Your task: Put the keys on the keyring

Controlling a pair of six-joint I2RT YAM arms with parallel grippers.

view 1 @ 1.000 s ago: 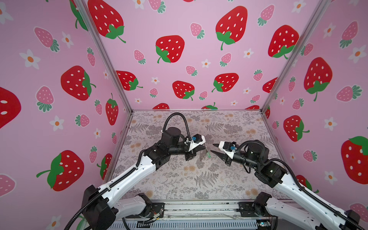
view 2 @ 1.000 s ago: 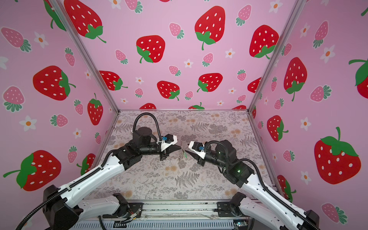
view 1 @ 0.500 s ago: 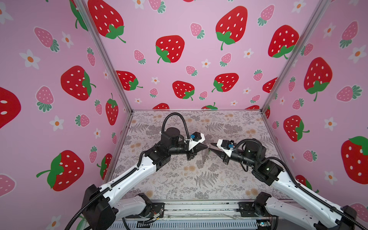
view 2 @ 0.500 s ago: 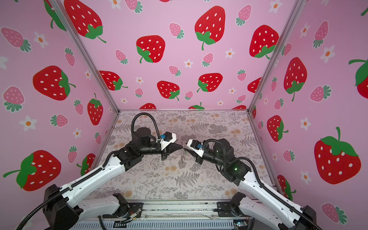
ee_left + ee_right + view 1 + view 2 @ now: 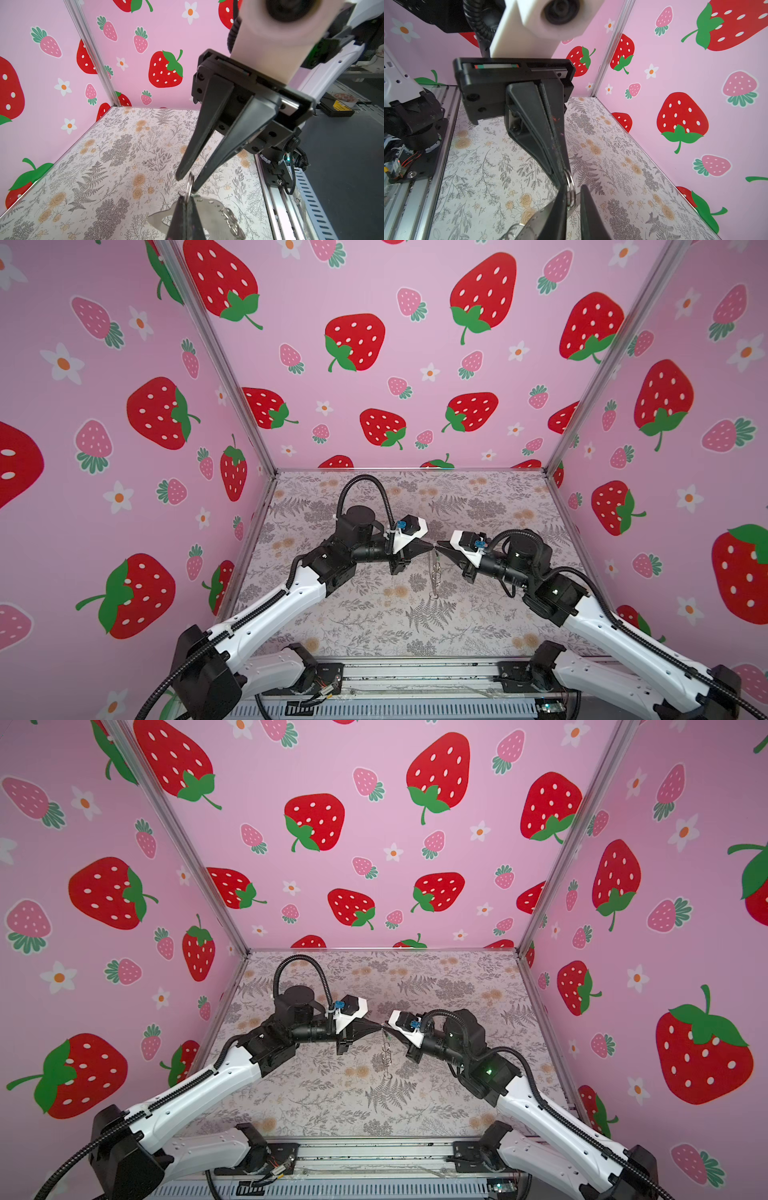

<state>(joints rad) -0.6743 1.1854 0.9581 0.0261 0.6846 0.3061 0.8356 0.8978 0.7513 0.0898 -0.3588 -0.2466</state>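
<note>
bright, even light; faint shadows; nearest wrist-view parts blurred.

The ring (image 5: 189, 186) is bright polished metal, the key (image 5: 207, 207) a duller, brushed metal, the jaws matt black plastic, lightly scuffed, the bench (image 5: 104, 166) a matt printed paper-like sheet, the walls (image 5: 395, 385) smooth matt print, the corner posts (image 5: 92, 54) satiny bare metal, the arm shells (image 5: 270, 614) glossy white plastic.
</note>
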